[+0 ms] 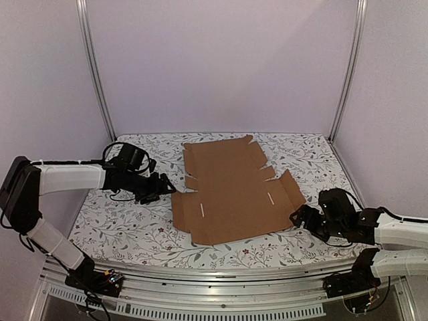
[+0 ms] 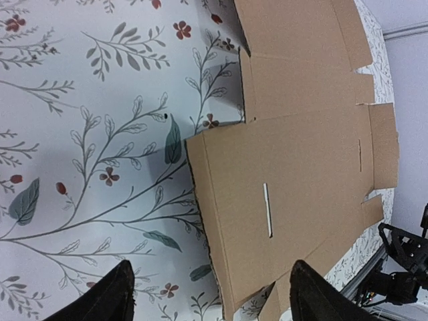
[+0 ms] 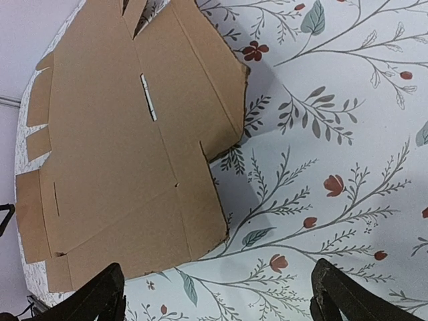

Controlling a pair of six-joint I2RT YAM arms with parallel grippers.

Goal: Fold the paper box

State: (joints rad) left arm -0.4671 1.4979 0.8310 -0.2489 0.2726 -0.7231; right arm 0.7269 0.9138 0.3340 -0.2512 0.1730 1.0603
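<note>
The box [image 1: 234, 190] is seen lying flat and unfolded on the desk [image 1: 127, 227], with the left gripper [image 1: 162, 187] and right gripper [image 1: 298, 217] both open and empty beside it; its side flaps [image 1: 289, 194] are best caught low at the edges and raised along the creases.

No legible txt, labels, brand marks, nos. or signs in any of the 3 views. Checked paper box [image 1: 231, 194]: plain brown card, face shown is unprinted; table [image 1: 120, 227] cover has floral print only, no lettering.
</note>
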